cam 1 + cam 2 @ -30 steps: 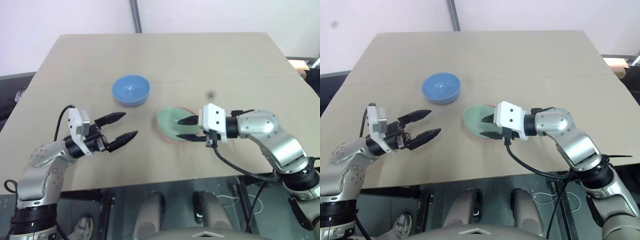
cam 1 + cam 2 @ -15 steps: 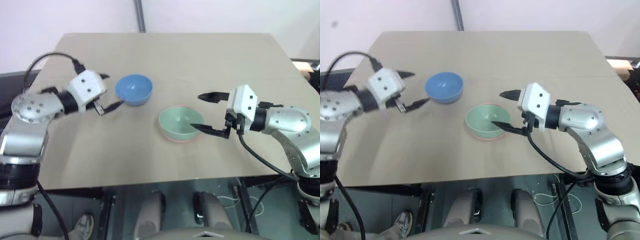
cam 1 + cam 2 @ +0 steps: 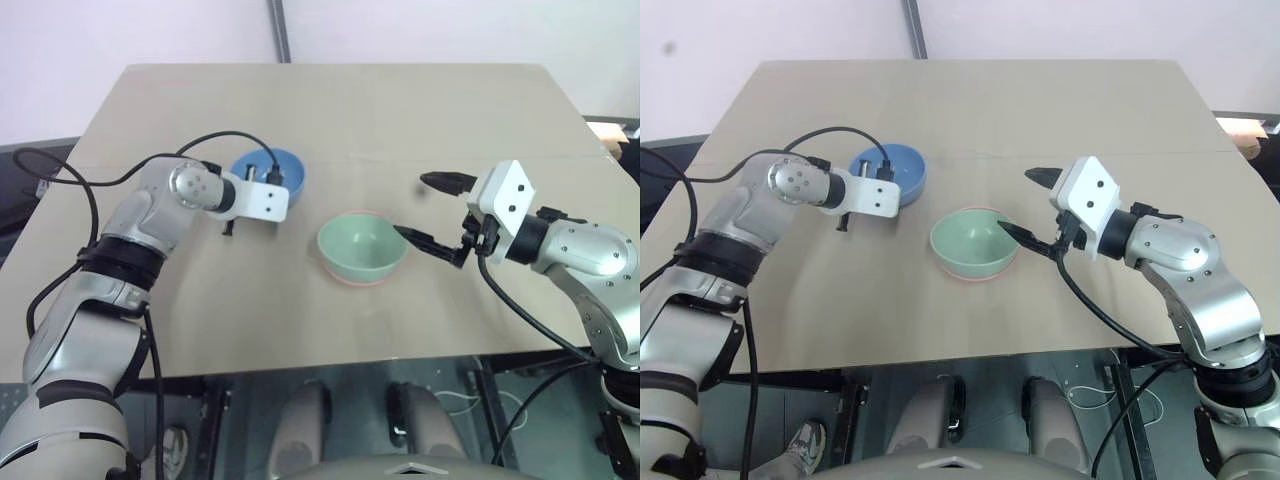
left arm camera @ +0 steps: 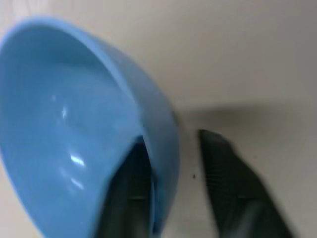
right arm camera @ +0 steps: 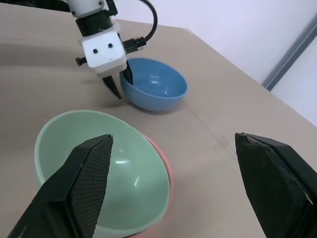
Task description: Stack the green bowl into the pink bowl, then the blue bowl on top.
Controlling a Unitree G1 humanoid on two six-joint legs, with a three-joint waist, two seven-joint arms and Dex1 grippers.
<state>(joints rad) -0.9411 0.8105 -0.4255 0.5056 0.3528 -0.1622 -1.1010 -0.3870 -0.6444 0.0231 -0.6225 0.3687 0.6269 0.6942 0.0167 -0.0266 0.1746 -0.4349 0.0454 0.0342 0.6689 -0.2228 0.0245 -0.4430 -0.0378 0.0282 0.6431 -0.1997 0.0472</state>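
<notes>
Swinging forward since the earlier frame, the left gripper (image 3: 232, 222) now has its fingers (image 4: 130, 188) closing astride the blue bowl's (image 3: 270, 172) near rim. The right gripper (image 3: 428, 212) has drawn back from the green bowl (image 3: 362, 246), fingers spread wide and grasping nothing. The green bowl sits nested in the pink bowl (image 5: 166, 174) on the desk (image 3: 330, 110), just right of the blue one, a short carry for the left arm.

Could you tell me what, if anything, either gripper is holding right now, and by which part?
The left gripper is closing on the blue bowl's rim but not yet holding it, one finger inside, one outside. The right gripper is open and holds nothing.

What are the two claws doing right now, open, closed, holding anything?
Left gripper: closing on the rim of the blue bowl, one finger inside and one outside.
Right gripper: open, holding nothing, beside the green bowl.
</notes>
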